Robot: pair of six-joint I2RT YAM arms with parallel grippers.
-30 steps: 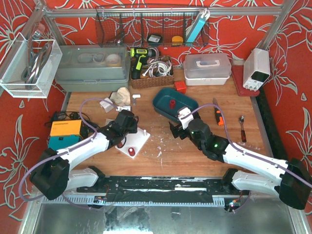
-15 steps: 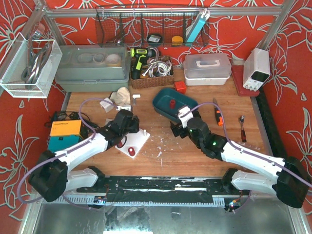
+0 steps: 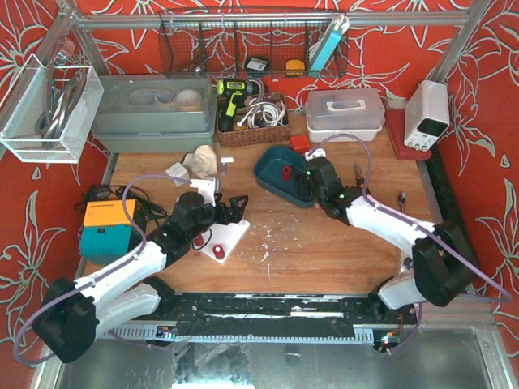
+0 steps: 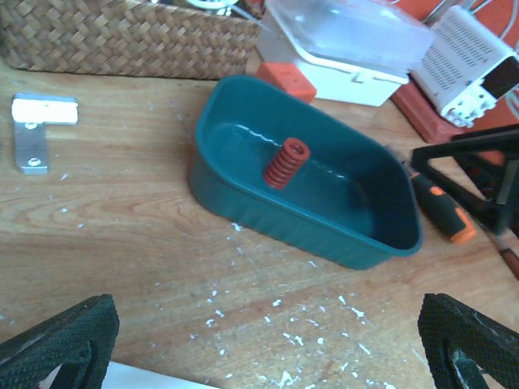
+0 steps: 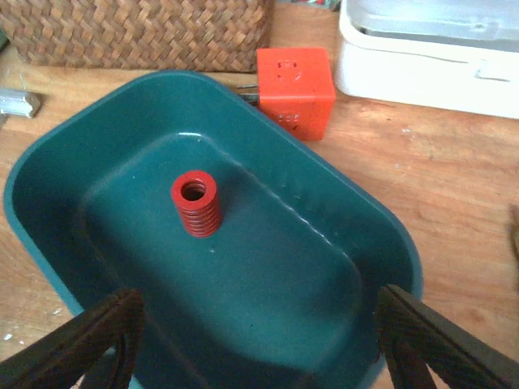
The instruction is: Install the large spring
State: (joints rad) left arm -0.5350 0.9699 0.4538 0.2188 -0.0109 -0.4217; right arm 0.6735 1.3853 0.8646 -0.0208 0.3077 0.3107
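Note:
The large spring (image 5: pixel 196 203) is a red coil standing upright in the teal tray (image 5: pixel 340 203). It also shows in the left wrist view (image 4: pixel 285 162) and from above (image 3: pixel 286 172). My right gripper (image 5: pixel 259 348) hangs open over the tray's near half, the spring ahead and left of its fingers (image 5: pixel 77 344), nothing between them; from above it sits at the tray's right side (image 3: pixel 302 183). My left gripper (image 3: pixel 235 208) is open and empty above the white plate (image 3: pixel 229 235), facing the tray (image 4: pixel 308 223). Its fingertips (image 4: pixel 61 340) frame bare wood.
A small red part (image 3: pixel 217 250) lies on the white plate. An orange-red cube (image 5: pixel 296 81), a white lidded box (image 5: pixel 438 49) and a wicker basket (image 5: pixel 146 32) stand behind the tray. A screwdriver (image 3: pixel 364 194) and spoon (image 3: pixel 402 212) lie to the right.
My left gripper opened wide and swung right, off the white plate's middle. My right arm moved from mid-table up over the teal tray, its jaws somewhat narrower.

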